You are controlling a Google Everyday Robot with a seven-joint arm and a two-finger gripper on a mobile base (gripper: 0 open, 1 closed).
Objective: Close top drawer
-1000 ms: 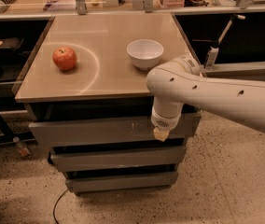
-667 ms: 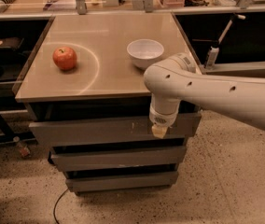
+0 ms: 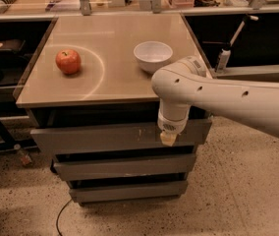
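The top drawer (image 3: 95, 137) is a wide grey drawer with a tall flat front and pale chip marks near its middle. It stands slightly out from under the tabletop, with a dark gap above its front. My gripper (image 3: 168, 137) hangs from the white arm (image 3: 228, 100) that reaches in from the right. Its pale tip is against the right part of the drawer front.
Two shorter grey drawer fronts (image 3: 125, 167) sit below. On the tan tabletop (image 3: 105, 77) are a red apple (image 3: 68, 61) at left and a white bowl (image 3: 153, 56) at right. Dark shelving (image 3: 2, 58) stands on the left. A cable (image 3: 61, 220) lies on the speckled floor.
The arm and gripper have shifted slightly left and in toward the drawer front. The drawer has not moved.
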